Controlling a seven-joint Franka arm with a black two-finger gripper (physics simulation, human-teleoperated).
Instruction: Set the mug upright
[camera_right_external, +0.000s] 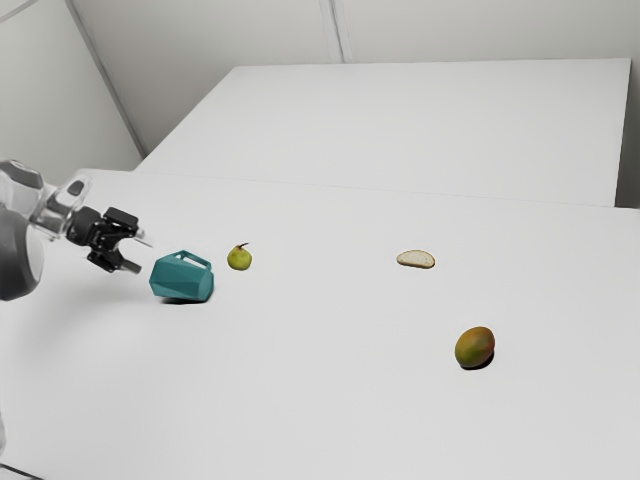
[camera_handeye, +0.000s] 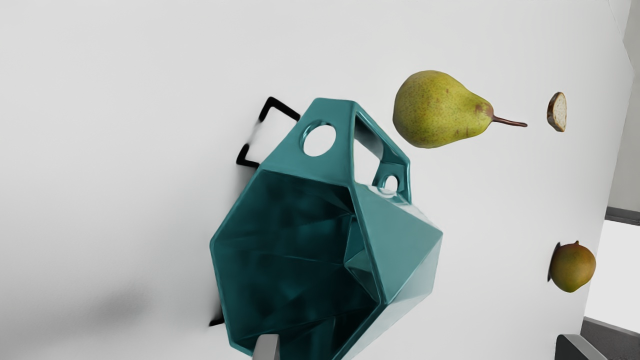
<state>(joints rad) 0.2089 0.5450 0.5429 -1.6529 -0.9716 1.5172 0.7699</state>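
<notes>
The end effector (camera_right_external: 142, 256), spread wide, is near the mug (camera_right_external: 181, 280), tipped, its mouth (camera_handeye: 295, 245) facing it.

In the wrist view's centre, the teal mug (camera_handeye: 395, 235) looks like faceted plastic with a soft sheen. At upper right, the pear (camera_handeye: 435, 110) has smooth, finely speckled skin. The white table (camera_handeye: 125, 175) looks smooth and matt. At far right, the bread slice (camera_handeye: 560, 112) looks porous within a dark crust.

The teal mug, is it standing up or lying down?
Lying down: the teal mug is on its side on the table, with its open mouth facing sideways, toward the end effector.
</notes>
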